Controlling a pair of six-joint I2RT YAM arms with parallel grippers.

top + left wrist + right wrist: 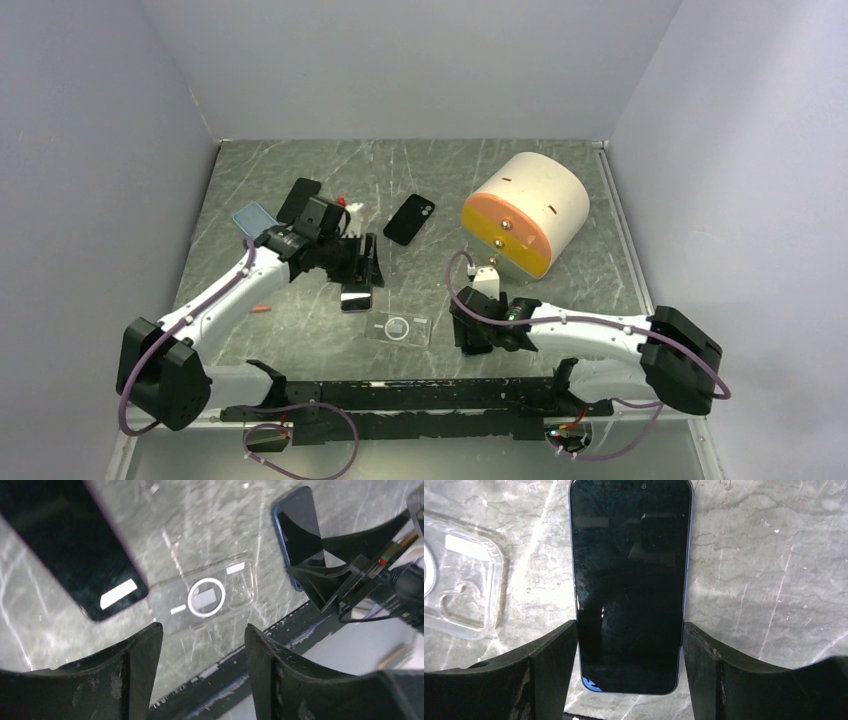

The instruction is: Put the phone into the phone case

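Right wrist view: the phone (631,580) lies screen-up on the desk (764,580), and the right end effector (629,627) straddles its near end. Each pad sits against a long edge, so read this as grasping the phone, though you cannot judge how firmly. The phone case (459,580), clear, lies just beside it to the left, not touching. Step in hand, by judgement: secure the grasp before lifting. Keep the pads on the side rails, not the glass, and lift level so the far end does not drag. The case lies crosswise to the phone, so expect to turn the wrist until the phone's camera end meets the cut-out corner. You cannot tell from here whether the case faces open side up, so check first. A shell this light will likely skate, so pin it with the left arm. Left wrist view: the left end effector (202,630) is released and empty, above the near edge of the case, with a second dark phone (65,540) alongside. Top view: the right arm lies low across the desk with its wrist pitched down, and the left arm reaches forward with its wrist over the middle.
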